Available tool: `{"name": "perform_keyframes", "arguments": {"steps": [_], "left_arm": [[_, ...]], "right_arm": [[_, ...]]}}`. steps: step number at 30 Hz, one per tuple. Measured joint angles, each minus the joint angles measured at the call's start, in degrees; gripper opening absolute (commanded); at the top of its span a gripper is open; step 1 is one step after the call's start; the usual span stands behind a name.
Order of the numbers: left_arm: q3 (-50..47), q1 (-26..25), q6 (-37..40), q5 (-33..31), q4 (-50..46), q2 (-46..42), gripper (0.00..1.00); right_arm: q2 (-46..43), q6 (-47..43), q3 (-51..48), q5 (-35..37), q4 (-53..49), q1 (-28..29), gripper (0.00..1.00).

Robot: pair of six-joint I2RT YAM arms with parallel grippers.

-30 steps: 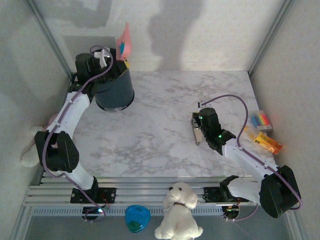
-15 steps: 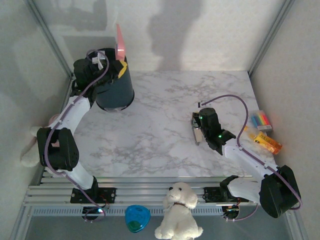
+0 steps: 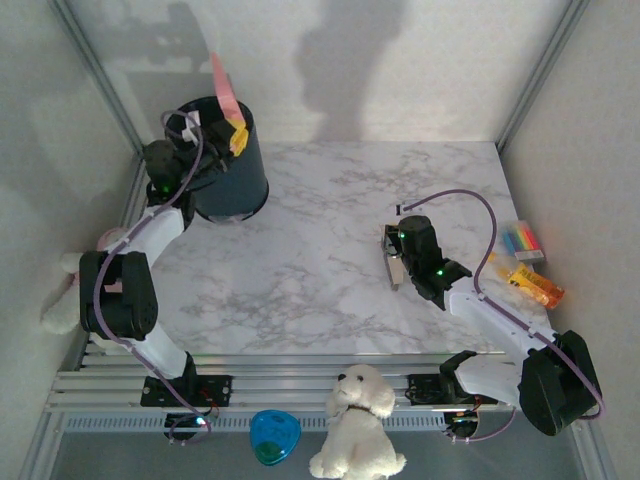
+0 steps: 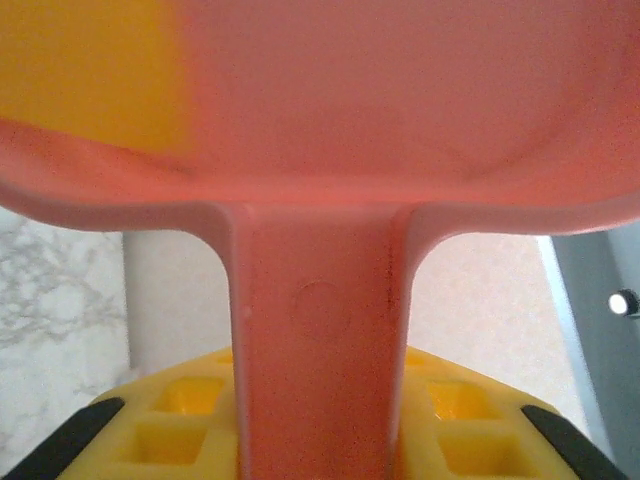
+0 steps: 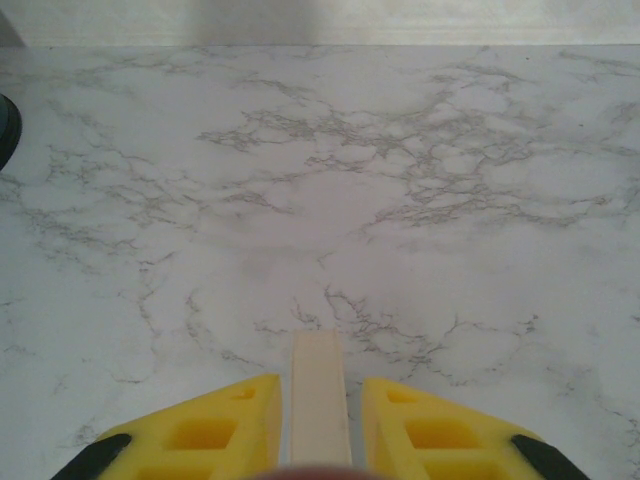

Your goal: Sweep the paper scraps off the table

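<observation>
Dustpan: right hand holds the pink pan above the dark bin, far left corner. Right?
No. The left hand, not the right, holds the pink dustpan above the dark bin at the far left corner; the top external view shows it.

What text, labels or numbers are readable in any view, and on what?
No readable text anywhere.
pink dustpan, handle in the left claw: a round moulded mark, no letters legible.
cream handle in the right claw: blank.
striped block and orange toy off the right edge of the table: too small to tell whether they carry print.
</observation>
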Motion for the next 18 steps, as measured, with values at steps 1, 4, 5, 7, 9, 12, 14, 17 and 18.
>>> {"name": "perform_keyframes", "arguments": {"steps": [1, 4, 5, 7, 9, 12, 14, 17, 18], "left_arm": [[-0.5, 0.0, -1.5, -0.3, 1.6, 0.0, 0.00], [-2.0, 0.0, -5.5, -1.5, 6.0, 0.3, 0.00], [-2.5, 0.0, -6.7, -1.9, 7.1, 0.4, 0.00], [-3.2, 0.0, -8.7, -2.8, 9.1, 0.9, 0.00], [-3.8, 0.0, -10.7, -3.6, 11.2, 1.3, 0.00], [-4.9, 0.0, -13.2, -4.9, 14.1, 1.5, 0.00], [-5.7, 0.0, -15.0, -5.9, 16.3, 1.7, 0.00], [-6.9, 0.0, -18.0, -7.3, 19.6, 2.3, 0.00], [-7.3, 0.0, -18.9, -7.8, 20.7, 2.6, 0.00]], "right_arm": [[0.0, 0.0, 0.0, 0.0, 0.0, 0.0, 0.00], [0.1, 0.1, 0.0, 0.0, 0.0, 0.0, 0.00], [0.1, 0.1, 0.0, 0.0, 0.0, 0.0, 0.00], [0.1, 0.1, 0.0, 0.0, 0.0, 0.0, 0.00], [0.1, 0.1, 0.0, 0.0, 0.0, 0.0, 0.00], [0.1, 0.1, 0.0, 0.0, 0.0, 0.0, 0.00], [0.1, 0.1, 0.0, 0.0, 0.0, 0.0, 0.00], [0.1, 0.3, 0.0, 0.0, 0.0, 0.0, 0.00], [0.2, 0.3, 0.0, -0.1, 0.0, 0.0, 0.00]]}}
